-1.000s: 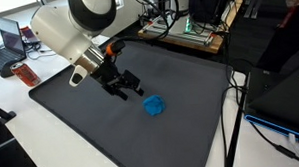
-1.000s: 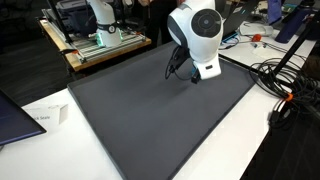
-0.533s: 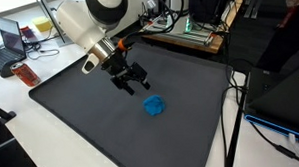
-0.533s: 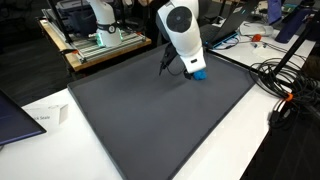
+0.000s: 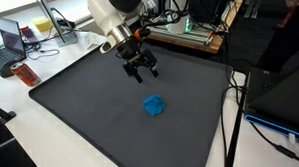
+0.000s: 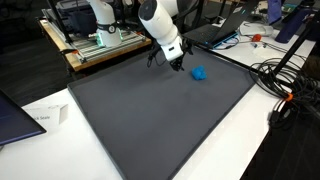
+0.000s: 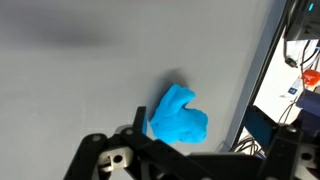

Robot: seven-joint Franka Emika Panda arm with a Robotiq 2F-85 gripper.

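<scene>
Blue cloth crumpled on dark mat | at 12 o'clock of tool, apart | tool wide open, holding nothing

Soft, even indoor light falls from overhead in both exterior views; the dark mat shows only a faint sheen and weak shadows. The wrist view is blurrier: the mat looks washed-out grey, a dim band lies at 10 o'clock, and the blue lump throws a small shadow toward 12 o'clock.
</scene>
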